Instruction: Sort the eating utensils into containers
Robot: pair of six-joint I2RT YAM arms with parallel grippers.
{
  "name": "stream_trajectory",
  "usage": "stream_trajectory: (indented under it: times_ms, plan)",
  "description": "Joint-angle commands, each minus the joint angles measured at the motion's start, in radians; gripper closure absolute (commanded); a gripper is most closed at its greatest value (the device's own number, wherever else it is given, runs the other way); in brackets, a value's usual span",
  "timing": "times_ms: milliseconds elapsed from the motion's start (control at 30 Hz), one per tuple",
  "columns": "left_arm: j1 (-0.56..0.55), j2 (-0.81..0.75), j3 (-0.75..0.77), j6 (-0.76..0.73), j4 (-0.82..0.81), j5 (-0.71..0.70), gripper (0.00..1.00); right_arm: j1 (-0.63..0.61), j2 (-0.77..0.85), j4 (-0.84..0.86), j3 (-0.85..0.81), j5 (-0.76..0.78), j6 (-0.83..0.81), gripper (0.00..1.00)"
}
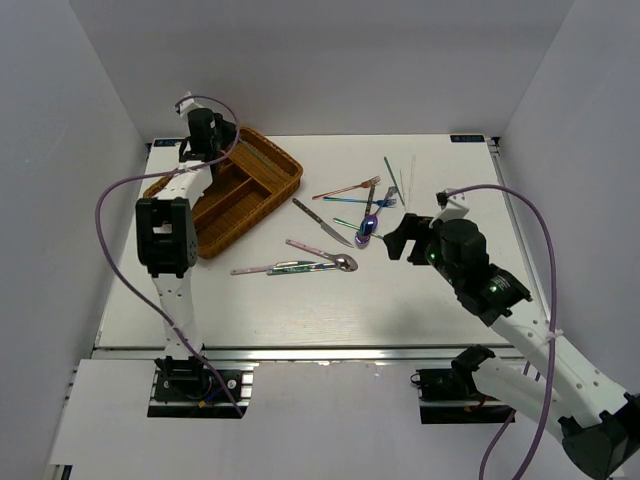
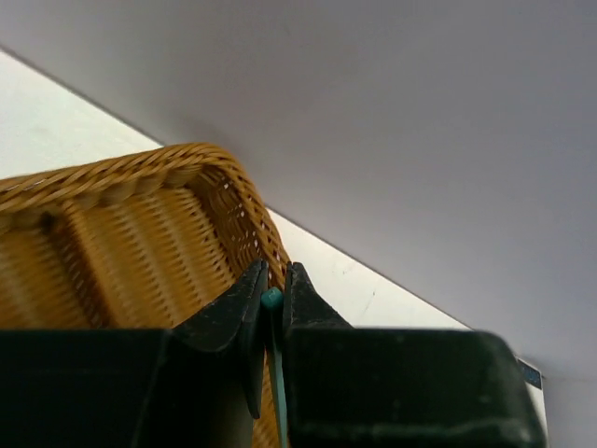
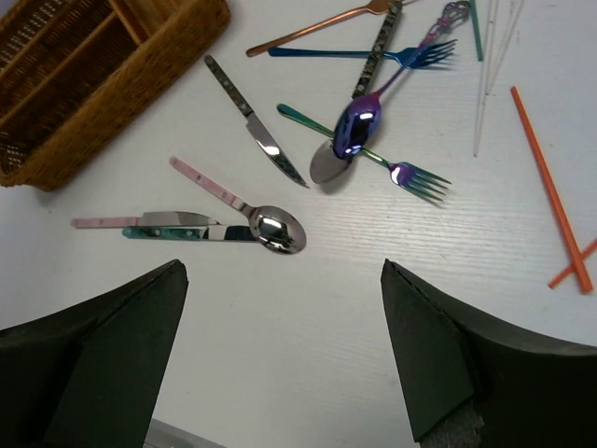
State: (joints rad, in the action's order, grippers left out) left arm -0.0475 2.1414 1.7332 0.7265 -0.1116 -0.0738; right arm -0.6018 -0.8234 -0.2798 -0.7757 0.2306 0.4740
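Note:
My left gripper (image 2: 272,275) is shut on the tip of a thin green chopstick (image 2: 271,299), over the far corner of the brown wicker tray (image 2: 121,177). In the top view this gripper (image 1: 212,135) hangs above the tray (image 1: 290,175). My right gripper (image 3: 284,271) is open and empty above bare table, just right of a pink-handled spoon (image 3: 270,227). Loose utensils lie beyond it: a silver knife (image 3: 256,135), a purple spoon (image 3: 357,126), a blue fork (image 3: 373,54), an iridescent fork (image 3: 415,177) and red-orange chopsticks (image 3: 550,187).
A pink-handled utensil (image 3: 103,222) and a green-handled one (image 3: 159,232) lie side by side left of the spoon. A rose-gold fork (image 1: 345,188) and green chopsticks (image 1: 392,178) lie farther back. White walls enclose the table on three sides.

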Motion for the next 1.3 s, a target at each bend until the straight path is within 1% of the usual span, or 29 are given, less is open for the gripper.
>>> stream_trajectory:
  times_ms: [0,33,133,167,200,233,300,333,400,433,500,533,600,633,667,700,767,800,833,933,967,1000,1033,1067,1100,1133,1167,1200,1267]
  plan:
    - [-0.003,0.092,0.140,0.010,-0.128,0.144,1.00,0.007,0.047,-0.096,-0.013,0.068,-0.044,0.11]
    - [-0.002,0.156,0.156,0.037,-0.155,0.160,1.00,0.008,0.065,-0.116,-0.020,0.132,-0.049,0.11]
    - [-0.003,0.224,0.198,0.073,-0.192,0.184,1.00,0.013,0.092,-0.150,-0.037,0.189,-0.063,0.11]
    - [-0.003,0.248,0.193,0.089,-0.194,0.181,0.96,0.013,0.095,-0.157,-0.043,0.208,-0.063,0.11]
    - [-0.003,0.256,0.189,0.097,-0.194,0.178,0.85,0.014,0.092,-0.179,-0.046,0.231,-0.055,0.11]
    - [-0.005,0.262,0.183,0.105,-0.200,0.183,0.63,0.026,0.067,-0.193,-0.051,0.271,-0.052,0.11]
    - [-0.005,0.261,0.163,0.108,-0.191,0.175,0.41,0.056,0.026,-0.231,-0.079,0.295,-0.038,0.11]
    - [-0.008,0.256,0.160,0.103,-0.188,0.184,0.02,0.103,-0.015,-0.236,-0.082,0.267,-0.050,0.11]
    - [-0.008,0.247,0.201,0.100,-0.146,0.210,0.02,0.167,-0.061,-0.234,-0.086,0.227,-0.066,0.11]
    - [-0.006,0.239,0.228,0.088,-0.091,0.213,0.02,0.244,-0.100,-0.248,-0.088,0.173,-0.069,0.11]
    - [-0.008,0.197,0.293,0.077,-0.044,0.201,0.02,0.319,-0.121,-0.231,-0.076,0.118,-0.069,0.11]
    - [-0.006,0.183,0.322,0.059,0.011,0.194,0.02,0.386,-0.137,-0.198,-0.054,0.075,-0.066,0.11]
    - [-0.006,0.157,0.388,0.045,0.085,0.172,0.02,0.445,-0.163,-0.170,-0.036,0.058,-0.057,0.11]
    - [-0.006,0.131,0.460,0.037,0.184,0.158,0.02,0.492,-0.210,-0.159,-0.030,0.046,-0.055,0.11]
    - [-0.006,0.112,0.485,0.037,0.234,0.146,0.02,0.517,-0.239,-0.154,-0.031,0.038,-0.043,0.11]
    - [-0.006,0.089,0.496,0.036,0.274,0.128,0.02,0.534,-0.267,-0.148,-0.034,0.030,-0.040,0.11]
    - [-0.006,-0.007,0.459,0.028,0.367,0.088,0.02,0.574,-0.336,-0.125,-0.051,0.007,-0.035,0.11]
    - [-0.005,-0.050,0.427,0.028,0.407,0.060,0.02,0.589,-0.353,-0.116,-0.057,0.021,-0.031,0.12]
    - [-0.006,-0.143,0.335,0.025,0.424,0.048,0.02,0.623,-0.390,-0.108,-0.065,0.030,-0.031,0.14]
    - [-0.008,-0.311,0.136,0.016,0.444,0.039,0.02,0.658,-0.478,-0.107,-0.111,0.047,-0.026,0.22]
    - [-0.006,-0.434,-0.018,0.013,0.440,0.037,0.02,0.665,-0.500,-0.110,-0.132,0.052,-0.026,0.26]
    - [-0.009,-0.499,-0.097,0.007,0.429,0.031,0.02,0.674,-0.529,-0.093,-0.134,0.058,-0.025,0.33]
    - [-0.009,-0.564,-0.180,0.005,0.415,0.031,0.02,0.680,-0.545,-0.078,-0.134,0.052,-0.026,0.37]
    - [-0.009,-0.687,-0.333,0.005,0.403,0.035,0.02,0.685,-0.563,-0.062,-0.140,0.041,-0.026,0.41]
    - [-0.011,-0.746,-0.401,0.004,0.389,0.039,0.02,0.692,-0.583,-0.032,-0.146,0.001,-0.029,0.47]
    - [-0.012,-0.800,-0.464,-0.010,0.383,0.046,0.02,0.692,-0.632,-0.019,-0.157,-0.019,-0.038,0.49]
    - [-0.015,-0.892,-0.562,-0.016,0.389,0.052,0.02,0.694,-0.660,-0.019,-0.169,-0.031,-0.041,0.49]
    - [-0.017,-0.931,-0.604,-0.027,0.395,0.064,0.02,0.695,-0.707,-0.019,-0.201,-0.051,-0.040,0.49]
    - [-0.022,-0.992,-0.659,-0.082,0.427,0.072,0.02,0.694,-0.737,0.001,-0.217,-0.062,-0.034,0.49]
